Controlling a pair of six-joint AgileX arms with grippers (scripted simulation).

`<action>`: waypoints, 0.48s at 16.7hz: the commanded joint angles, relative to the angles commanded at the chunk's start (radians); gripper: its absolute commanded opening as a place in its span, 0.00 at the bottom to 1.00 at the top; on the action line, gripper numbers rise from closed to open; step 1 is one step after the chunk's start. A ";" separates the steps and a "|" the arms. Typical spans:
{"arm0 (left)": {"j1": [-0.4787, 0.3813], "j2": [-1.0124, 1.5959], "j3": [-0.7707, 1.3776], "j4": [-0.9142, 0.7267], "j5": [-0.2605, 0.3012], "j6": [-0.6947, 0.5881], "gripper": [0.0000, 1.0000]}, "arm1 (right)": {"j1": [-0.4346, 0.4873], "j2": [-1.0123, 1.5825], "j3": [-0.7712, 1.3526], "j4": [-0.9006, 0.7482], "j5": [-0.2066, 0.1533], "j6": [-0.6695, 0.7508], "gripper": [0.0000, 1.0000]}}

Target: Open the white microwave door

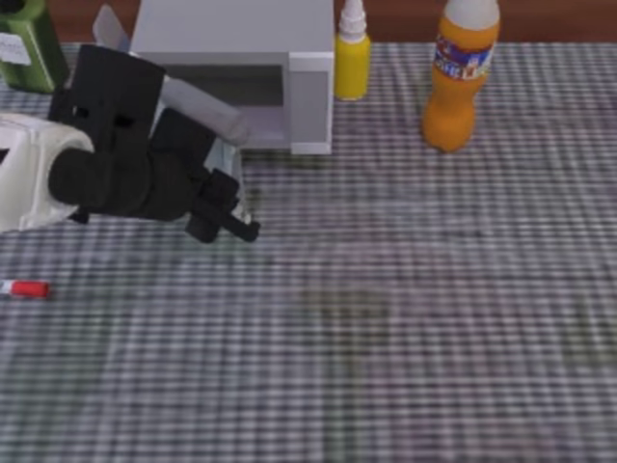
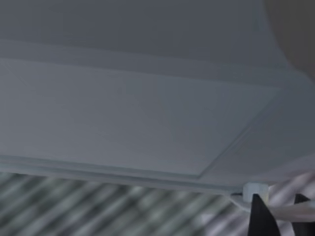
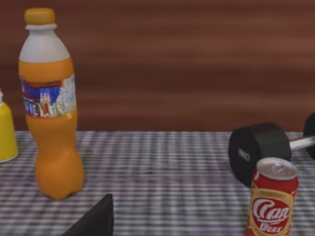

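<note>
The white microwave [image 1: 231,39] stands at the back of the table, left of centre. The microwave door [image 1: 202,104] is swung partway out from the front toward the left, and the dark cavity shows behind it. My left gripper [image 1: 228,214] sits just in front of the door's free edge. In the left wrist view the grey door panel [image 2: 138,118] fills most of the picture. Two dark fingertips [image 2: 258,219] stand either side of a white strip at the door's lower corner, open with a gap between them. My right arm is outside the top view; a dark part of it [image 3: 96,221] shows in the right wrist view.
A green bottle [image 1: 29,43] stands at the back left. A yellow bottle [image 1: 352,58] is beside the microwave, and an orange bottle [image 1: 461,72] further right. A small red and white item [image 1: 24,288] lies at the left edge. The right wrist view shows a dumbbell [image 3: 258,152] and a red can [image 3: 273,201].
</note>
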 joint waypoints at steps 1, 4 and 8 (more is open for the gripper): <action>0.000 0.000 0.000 0.000 0.000 0.000 0.00 | 0.000 0.000 0.000 0.000 0.000 0.000 1.00; 0.000 0.000 0.000 0.000 0.000 0.000 0.00 | 0.000 0.000 0.000 0.000 0.000 0.000 1.00; -0.007 0.000 0.000 -0.001 0.007 -0.005 0.00 | 0.000 0.000 0.000 0.000 0.000 0.000 1.00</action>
